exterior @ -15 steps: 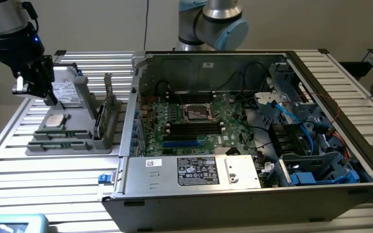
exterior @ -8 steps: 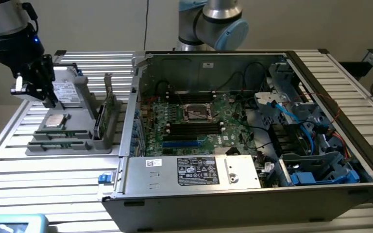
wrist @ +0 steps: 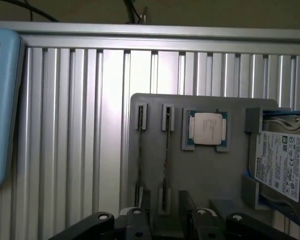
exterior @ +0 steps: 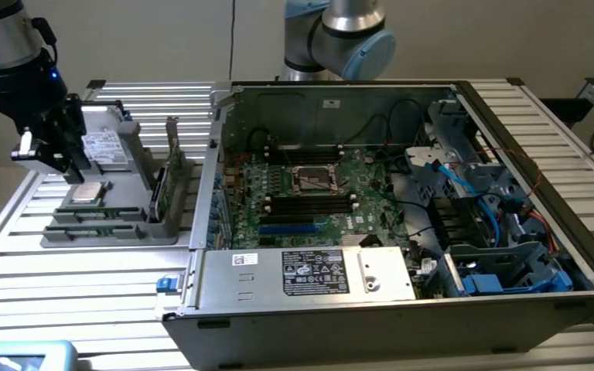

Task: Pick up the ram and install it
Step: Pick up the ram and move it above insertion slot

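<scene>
1. The gripper (wrist: pixel 166 220) hangs low over the grey tray (wrist: pixel 210 175), which sits on the slatted table (wrist: pixel 80 125) at the exterior view's left, beside the open computer case (exterior: pixel 380 325).
2. Jaws apart: the two dark fingers (wrist: pixel 145 207) stand either side of a gap.
3. The ram (wrist: pixel 166 155) stands on edge in its tray slot, and its near end lines up with that gap. Neither finger touches it.
4. A second stick (wrist: pixel 139 155) stands in the neighbouring slot, just beside the ram and parallel to it.
5. On the ram's other side lies the silver processor chip (wrist: pixel 207 128), with the hard drive (wrist: pixel 282 165) beyond it.
6. A tall green card (exterior: pixel 173 174) stands upright at the tray's edge, between the gripper and the case.
7. Inside the case the motherboard (exterior: pixel 308 201) lies exposed, with loose cables around it.
8. A light-blue object (wrist: pixel 2 100) sits at the table's edge, well apart from the tray.
</scene>
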